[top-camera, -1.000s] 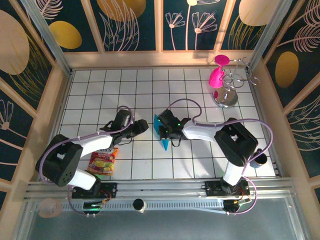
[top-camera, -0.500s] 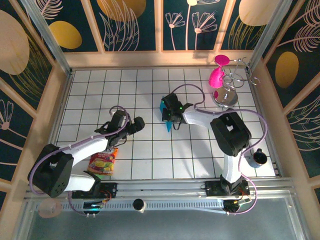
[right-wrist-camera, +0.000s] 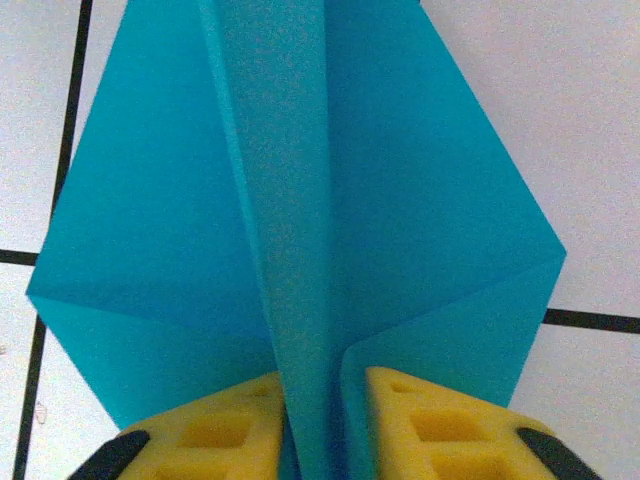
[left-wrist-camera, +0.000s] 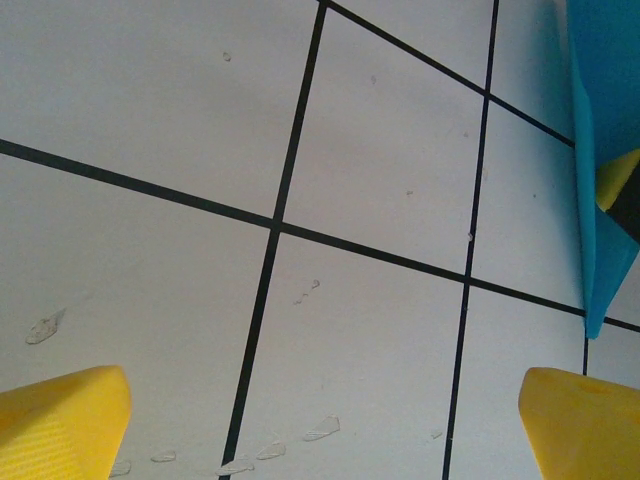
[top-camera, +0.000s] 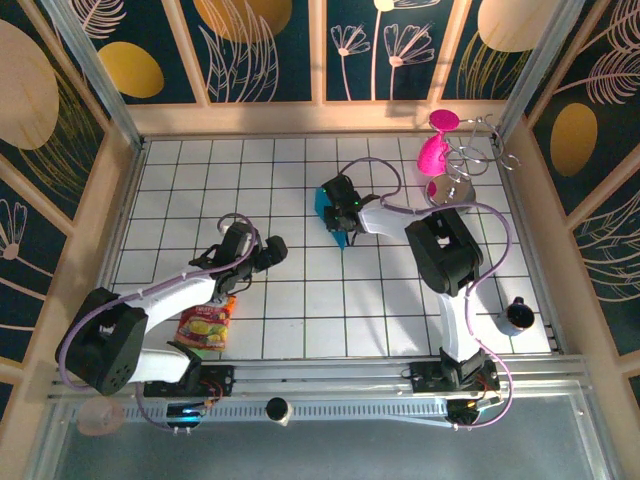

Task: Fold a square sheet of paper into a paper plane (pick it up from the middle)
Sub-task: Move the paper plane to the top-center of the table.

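The square sheet of paper stands folded into the turquoise paper plane (top-camera: pixel 326 206), nose toward me, on the white grid a little right of the table's middle. In the right wrist view the paper plane (right-wrist-camera: pixel 300 200) spreads its wings over the tiles. My right gripper (right-wrist-camera: pixel 325 425) straddles its upright keel near the nose, yellow fingers (right-wrist-camera: pixel 215 430) a little apart with a thin dark gap beside the keel. My left gripper (top-camera: pixel 268 250) hovers two tiles to the left, open, its yellow fingertips (left-wrist-camera: pixel 60 425) wide over bare tiles. The paper plane's edge (left-wrist-camera: pixel 600 150) shows at the right.
A red-and-yellow snack packet (top-camera: pixel 205 325) lies by the left arm. A pink goblet hangs on a wire rack (top-camera: pixel 455 190) at the back right. A dark cup (top-camera: pixel 519 316) sits near the right edge. Wooden walls ring the table.
My right arm has carried the plane from the table's middle toward the back, and its jaws have loosened on the keel. My left gripper opened wide and drew back to the left.
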### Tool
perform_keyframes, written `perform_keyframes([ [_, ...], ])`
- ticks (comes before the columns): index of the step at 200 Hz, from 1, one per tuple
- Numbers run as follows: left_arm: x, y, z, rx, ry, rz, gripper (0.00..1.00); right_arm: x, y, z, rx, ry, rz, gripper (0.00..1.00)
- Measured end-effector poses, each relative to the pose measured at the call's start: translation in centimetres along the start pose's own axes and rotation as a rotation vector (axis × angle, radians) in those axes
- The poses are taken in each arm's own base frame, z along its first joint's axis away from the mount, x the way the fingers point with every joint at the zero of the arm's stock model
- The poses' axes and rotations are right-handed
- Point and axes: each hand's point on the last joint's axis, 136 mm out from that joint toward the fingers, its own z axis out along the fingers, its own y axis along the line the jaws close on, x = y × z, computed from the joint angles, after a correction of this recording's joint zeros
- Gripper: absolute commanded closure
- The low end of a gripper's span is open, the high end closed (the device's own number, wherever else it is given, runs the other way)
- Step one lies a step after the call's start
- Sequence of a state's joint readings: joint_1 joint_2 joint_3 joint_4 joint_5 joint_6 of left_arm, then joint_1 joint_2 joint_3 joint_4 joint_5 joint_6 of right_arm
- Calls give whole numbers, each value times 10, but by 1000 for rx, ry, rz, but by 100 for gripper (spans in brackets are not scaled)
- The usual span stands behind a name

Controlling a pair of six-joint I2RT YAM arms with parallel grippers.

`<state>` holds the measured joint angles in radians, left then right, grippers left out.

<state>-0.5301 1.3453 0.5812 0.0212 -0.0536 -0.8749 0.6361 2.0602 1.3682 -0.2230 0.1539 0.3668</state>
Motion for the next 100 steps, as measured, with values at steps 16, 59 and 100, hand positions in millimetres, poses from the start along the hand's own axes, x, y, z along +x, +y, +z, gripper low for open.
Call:
perform_keyframes([
  [16,2,2,2,-6,6,0,1,0,-2,0,19,-6,2,67],
  [59,10,7,9,-26,41,3,1,7,-6,2,71,-25,20,65],
  [100,14,10,13,-34,58,6,1,8,-8,6,76,-55,72,61],
])
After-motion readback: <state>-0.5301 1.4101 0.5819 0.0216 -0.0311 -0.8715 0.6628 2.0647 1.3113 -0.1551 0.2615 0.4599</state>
